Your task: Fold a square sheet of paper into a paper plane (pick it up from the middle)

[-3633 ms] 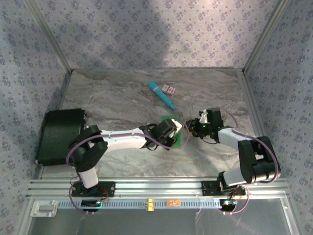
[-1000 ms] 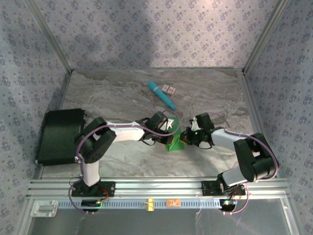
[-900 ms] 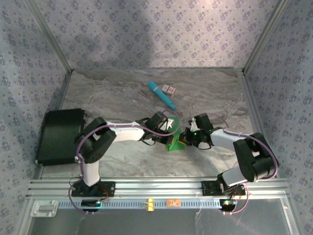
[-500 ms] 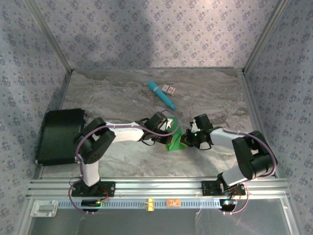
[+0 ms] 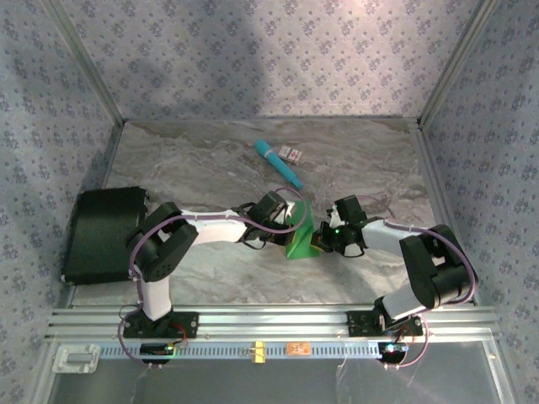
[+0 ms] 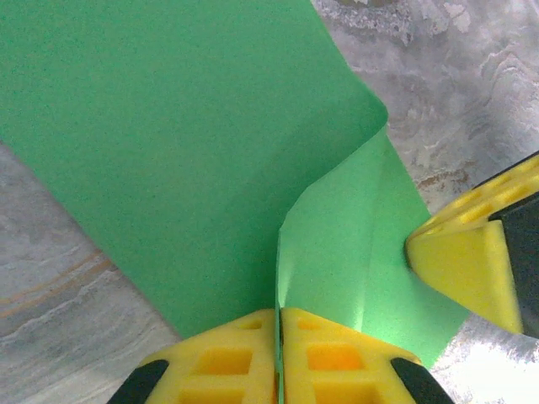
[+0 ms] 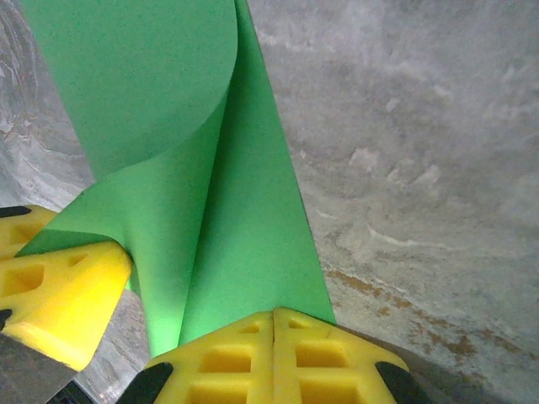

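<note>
Left wrist: green square sheet of paper [image 6: 168,126] curled.

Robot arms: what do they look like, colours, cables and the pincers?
The left arm and right arm have white links between bulky black joint housings, with a thin purple cable looping along each. The left pincer and right pincer each have blocky yellow fingers with square recesses.

Upper corners of green sheet [image 6: 168,143] off-frame
</note>
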